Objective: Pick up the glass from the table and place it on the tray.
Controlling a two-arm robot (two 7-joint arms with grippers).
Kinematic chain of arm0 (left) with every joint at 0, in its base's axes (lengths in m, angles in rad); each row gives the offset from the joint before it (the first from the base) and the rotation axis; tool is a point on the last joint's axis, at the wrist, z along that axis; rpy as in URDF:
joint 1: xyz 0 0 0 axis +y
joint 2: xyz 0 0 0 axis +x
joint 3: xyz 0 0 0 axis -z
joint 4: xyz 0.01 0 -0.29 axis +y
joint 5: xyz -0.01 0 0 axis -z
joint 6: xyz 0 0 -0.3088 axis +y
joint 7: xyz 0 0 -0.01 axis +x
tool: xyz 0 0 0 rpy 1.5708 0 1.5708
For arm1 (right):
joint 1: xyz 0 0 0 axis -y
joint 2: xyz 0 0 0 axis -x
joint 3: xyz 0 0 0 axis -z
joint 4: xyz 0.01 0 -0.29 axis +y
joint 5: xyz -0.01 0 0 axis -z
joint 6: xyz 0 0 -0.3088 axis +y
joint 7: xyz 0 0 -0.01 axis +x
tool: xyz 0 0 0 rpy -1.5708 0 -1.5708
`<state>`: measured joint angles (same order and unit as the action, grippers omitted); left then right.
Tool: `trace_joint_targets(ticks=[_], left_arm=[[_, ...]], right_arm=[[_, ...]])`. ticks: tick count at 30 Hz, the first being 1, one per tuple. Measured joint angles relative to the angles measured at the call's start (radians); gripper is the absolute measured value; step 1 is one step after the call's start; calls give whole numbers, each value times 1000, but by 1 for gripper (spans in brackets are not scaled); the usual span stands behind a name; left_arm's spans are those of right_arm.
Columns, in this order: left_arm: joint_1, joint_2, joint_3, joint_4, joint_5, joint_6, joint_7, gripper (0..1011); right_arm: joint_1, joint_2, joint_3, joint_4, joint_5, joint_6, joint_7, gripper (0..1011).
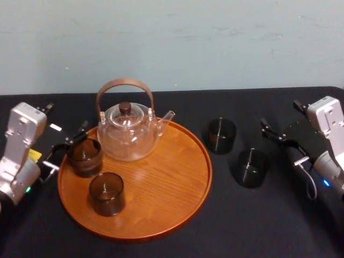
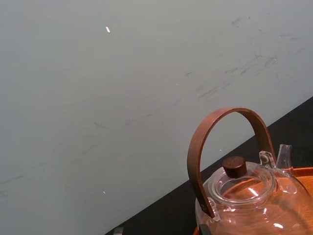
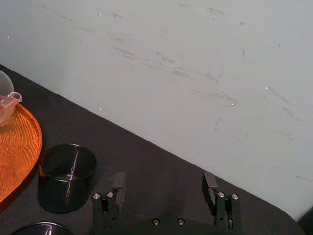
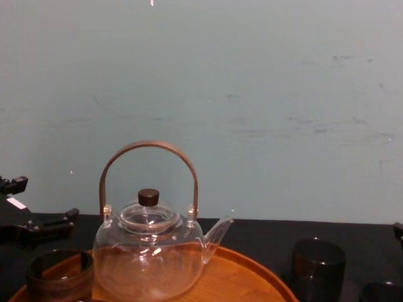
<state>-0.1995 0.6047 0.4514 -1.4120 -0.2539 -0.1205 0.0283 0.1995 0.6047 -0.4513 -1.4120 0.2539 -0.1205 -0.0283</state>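
Gaping wide, the left fingers [image 1: 79,133] sit just beside a glass [image 1: 85,157] standing on the tray [image 1: 177,180], with the teapot [image 1: 129,133] and a second glass [image 1: 107,193] just past them. The right fingers [image 3: 119,183], also wide, hold nothing. A third glass [image 1: 222,135] and a fourth glass [image 1: 251,167] stand to the left of them on the surface [image 1: 258,228].

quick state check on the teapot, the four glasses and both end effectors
teapot: upright on tray, lid on
rear tray glass: upright
front tray glass: upright
far table glass: upright on table
near table glass: upright on table
left end effector: open, beside rear tray glass
right end effector: open, empty
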Motion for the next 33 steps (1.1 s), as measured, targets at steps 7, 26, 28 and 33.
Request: trace_joint_targets(ticks=[7, 26, 28, 33], left_arm=[[0, 0, 0, 0, 0, 0, 0, 1001], [0, 0, 0, 0, 0, 0, 0, 1001], [0, 0, 0, 0, 0, 0, 0, 1001], [0, 0, 0, 0, 0, 0, 0, 1001]], right_arm=[[0, 0, 0, 0, 0, 0, 0, 1002], [0, 0, 0, 0, 0, 0, 0, 1002], [0, 0, 0, 0, 0, 0, 0, 1002], [0, 0, 0, 0, 0, 0, 0, 1002]])
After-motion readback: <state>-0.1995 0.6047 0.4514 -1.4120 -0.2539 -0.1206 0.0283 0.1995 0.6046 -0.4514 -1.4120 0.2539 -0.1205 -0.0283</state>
